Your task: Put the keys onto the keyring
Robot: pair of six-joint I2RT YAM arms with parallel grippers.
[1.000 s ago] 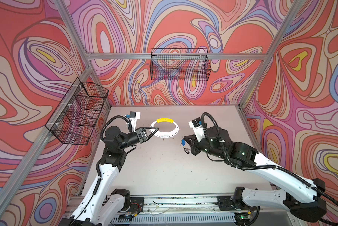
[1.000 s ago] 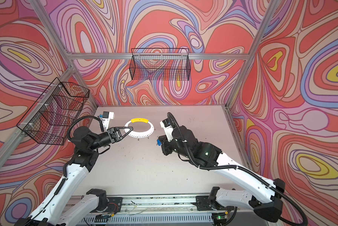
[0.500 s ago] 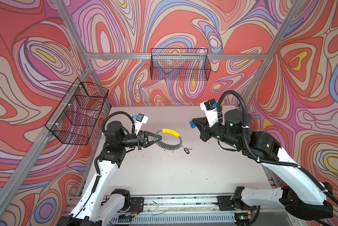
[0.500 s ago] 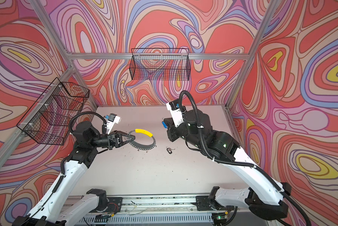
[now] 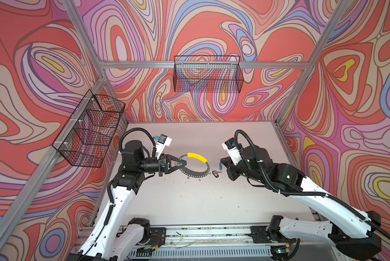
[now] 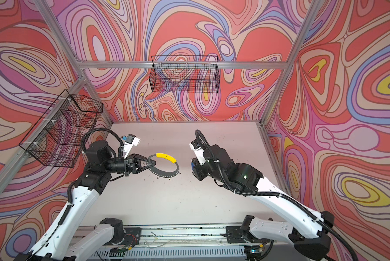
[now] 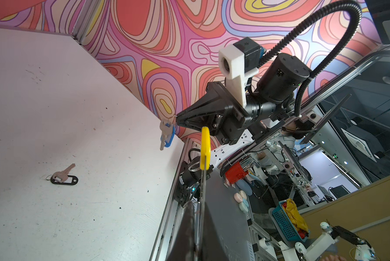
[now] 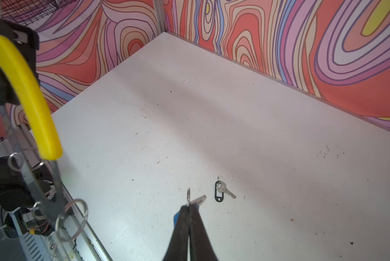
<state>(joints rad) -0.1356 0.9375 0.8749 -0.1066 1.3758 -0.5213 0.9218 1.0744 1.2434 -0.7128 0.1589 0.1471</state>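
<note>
My left gripper [image 5: 185,163] is shut on the rim of the keyring [image 5: 198,175], a thin grey perforated ring with a yellow sleeve [image 5: 197,157], held above the table in both top views. The left wrist view shows the keyring [image 7: 203,192] edge-on between the fingers. My right gripper [image 8: 188,206] is shut on the small split ring of the blue-tagged key [image 8: 198,201], which hangs a short way right of the keyring [image 8: 42,196]. The black-tagged key [image 8: 221,192] lies flat on the table below, also seen as the black-tagged key [image 5: 215,173] in a top view.
Small wire loops [image 8: 72,219] hang from the keyring's rim. One wire basket [image 5: 207,76] hangs on the back wall and another wire basket [image 5: 90,131] on the left wall. The white table [image 5: 200,203] is bounded by walls and a front rail [image 5: 200,232].
The keyring has stayed in the air and moved a little toward the front. My right gripper rose with the blue-tagged key, then came down toward the keyring's right side. The black-tagged key stayed put.
</note>
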